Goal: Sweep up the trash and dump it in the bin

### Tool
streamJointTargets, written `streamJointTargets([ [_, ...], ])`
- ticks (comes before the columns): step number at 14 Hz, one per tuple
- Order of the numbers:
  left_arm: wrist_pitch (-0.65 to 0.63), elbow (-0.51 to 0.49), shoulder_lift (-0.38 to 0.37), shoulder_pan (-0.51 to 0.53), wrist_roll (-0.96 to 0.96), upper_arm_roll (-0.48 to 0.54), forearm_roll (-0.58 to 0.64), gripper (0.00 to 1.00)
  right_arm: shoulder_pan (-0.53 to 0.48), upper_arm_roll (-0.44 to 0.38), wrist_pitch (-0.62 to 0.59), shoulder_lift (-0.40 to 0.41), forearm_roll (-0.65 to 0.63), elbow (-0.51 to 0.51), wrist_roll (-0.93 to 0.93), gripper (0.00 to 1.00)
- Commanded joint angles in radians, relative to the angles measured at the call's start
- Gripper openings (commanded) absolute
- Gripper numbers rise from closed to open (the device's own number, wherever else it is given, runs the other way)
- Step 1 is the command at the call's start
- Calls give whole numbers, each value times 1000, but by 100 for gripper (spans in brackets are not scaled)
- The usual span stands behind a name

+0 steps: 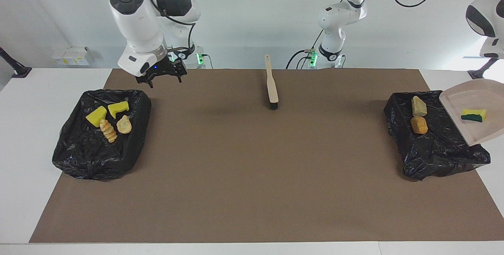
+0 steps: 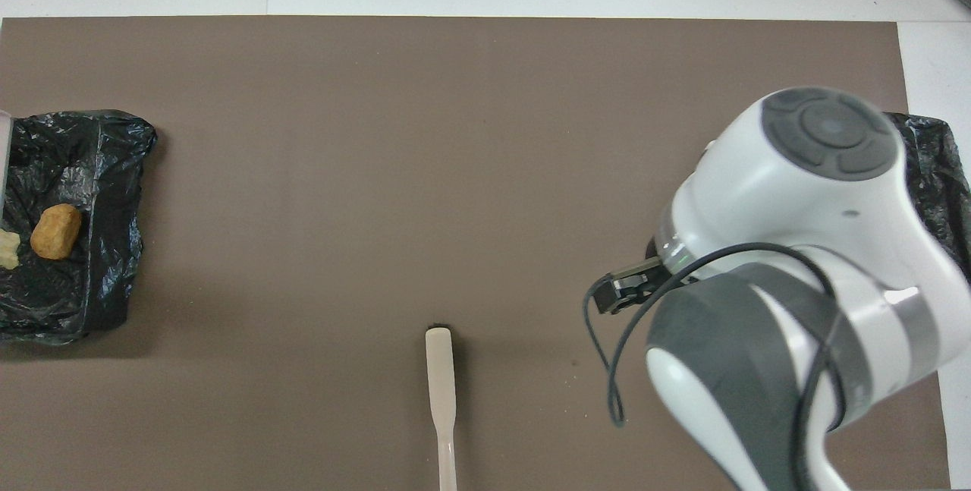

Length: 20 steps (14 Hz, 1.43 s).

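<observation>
– While the sponge piece (image 1: 473, 115) lies on the dustpan (image 1: 478, 101), can we say the dumping is finished?
– I think not yet. Of the trash, the tan lump (image 1: 418, 106) and the orange-brown lump (image 1: 419, 125) are already in the black-lined bin (image 1: 433, 152) at the left arm's end of the table. The sponge piece rests on the pan's sloped floor, above that bin.
– Why is the pan held so?
– It is tilted with its open lip down over the bin, so that the scraps slide in. The slope is probably too gentle for the sponge.
– And the left gripper?
– It is out of sight at the picture's edge. It is closed, I judge on the pan's handle, because the pan hangs in the air.
– What about the other bin (image 1: 98, 156)?
– Two yellow wedges (image 1: 96, 117) and two bread-like lumps (image 1: 108, 130) lie inside it.
– And the right gripper (image 1: 161, 81)?
– It is moving, wide open and empty, over the mat's (image 1: 252, 168) edge just beside that bin. The brush (image 1: 271, 85) lies alone on the mat, between the arms.
</observation>
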Motion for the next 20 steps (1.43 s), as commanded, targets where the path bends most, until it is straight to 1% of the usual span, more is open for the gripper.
streamJointTargets([
  [1, -7, 7, -10, -24, -39, 2, 50, 0, -76, 5, 26, 2, -15, 14, -10, 100],
  [2, -5, 7, -12, -36, -53, 2, 76, 0, -97, 3, 29, 2, -13, 16, -7, 100],
  [4, -1, 8, -12, -47, -80, -3, 151, 0, -131, 5, 39, 5, -7, 63, 63, 100],
  [5, -17, 2, -18, -65, -114, -1, 170, 0, -134, 3, 39, 4, -8, 77, 112, 100],
  [6, -22, -15, -39, -67, -158, -1, 194, 0, -139, -3, 35, 4, -7, 92, 123, 100],
  [7, -14, -54, -62, -53, -189, -1, 204, 0, -149, -14, 23, 5, -1, 109, 125, 100],
  [8, 5, -112, -102, -50, -202, 3, 217, 0, -151, -15, 23, 4, 20, 121, 131, 100],
  [10, 22, -200, -160, -59, -283, 4, 282, 0, -145, -17, 23, -11, 30, 106, 143, 100],
  [12, 13, -264, -205, -70, -332, 3, 297, 0, -140, -14, 29, -30, 28, 79, 149, 100],
  [13, 18, -279, -213, -69, -346, 3, 310, 0, -134, -14, 30, -31, 28, 79, 149, 100],
  [18, 10, -274, -205, -90, -373, -4, 297, 0, -131, -1, 38, -38, 28, 82, 143, 100],
  [20, 18, -236, -185, -95, -369, -4, 278, 0, -136, -6, 36, -38, 28, 83, 142, 100],
])
